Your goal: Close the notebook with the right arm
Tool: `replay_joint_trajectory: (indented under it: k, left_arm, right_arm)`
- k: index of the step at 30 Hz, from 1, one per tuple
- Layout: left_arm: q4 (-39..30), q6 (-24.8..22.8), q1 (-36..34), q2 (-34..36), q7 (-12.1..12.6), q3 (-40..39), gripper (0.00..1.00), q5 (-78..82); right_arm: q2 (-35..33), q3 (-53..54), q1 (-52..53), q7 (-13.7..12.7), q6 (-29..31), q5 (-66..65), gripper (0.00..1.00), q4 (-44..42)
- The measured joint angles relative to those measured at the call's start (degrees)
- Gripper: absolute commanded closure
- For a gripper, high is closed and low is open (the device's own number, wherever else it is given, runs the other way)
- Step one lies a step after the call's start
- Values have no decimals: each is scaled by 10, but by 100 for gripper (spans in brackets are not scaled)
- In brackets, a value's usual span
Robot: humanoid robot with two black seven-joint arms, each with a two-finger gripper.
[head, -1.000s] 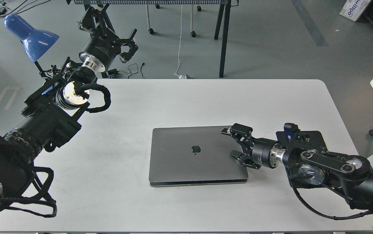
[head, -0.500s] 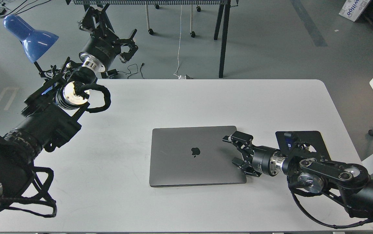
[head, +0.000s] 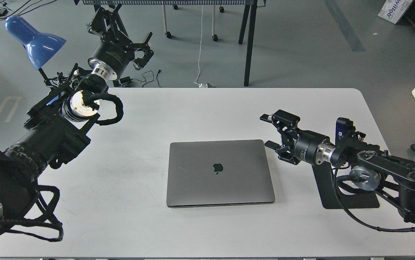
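Note:
The notebook (head: 220, 173) lies flat on the white table (head: 207, 108), lid down, the dark apple logo facing up. My right arm (head: 373, 173) comes in from the right with its blue module near the wrist. Its gripper (head: 274, 131) is open and empty, held above the table just beyond the notebook's far right corner, not touching it. My left gripper (head: 143, 50) is open and empty, raised past the table's far left edge.
A black mouse pad (head: 341, 191) lies right of the notebook, partly under my right arm. A blue desk lamp (head: 34, 36) stands at the far left. A table's black legs (head: 249, 43) and cables are on the floor behind.
The lid went from a thin gap to fully flat. My right gripper then lifted off the lid and drew back up and to the right. The left arm has not moved.

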Motion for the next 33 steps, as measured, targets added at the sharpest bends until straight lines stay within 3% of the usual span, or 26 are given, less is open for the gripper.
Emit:
replay_joint_trajectory:
  k: [7, 17, 22, 27, 33]
  left_arm:
    - [0, 0, 0, 0, 0, 0, 0, 0]
    - [0, 0, 0, 0, 0, 0, 0, 0]
    - [0, 0, 0, 0, 0, 0, 0, 0]
    - [0, 0, 0, -1, 0, 0, 0, 0]
    - [0, 0, 0, -1, -1, -1, 0, -2]
  right_arm:
    - [-9, 169, 16, -2, 8, 1, 0, -43]
    - [90, 353, 15, 26, 7, 39, 0, -203]
    - [98, 379, 31, 18, 4, 125, 0, -231]
    - [100, 380, 34, -15, 10, 225, 0, -252]
    - [118, 377, 34, -2, 10, 239, 0, -257]
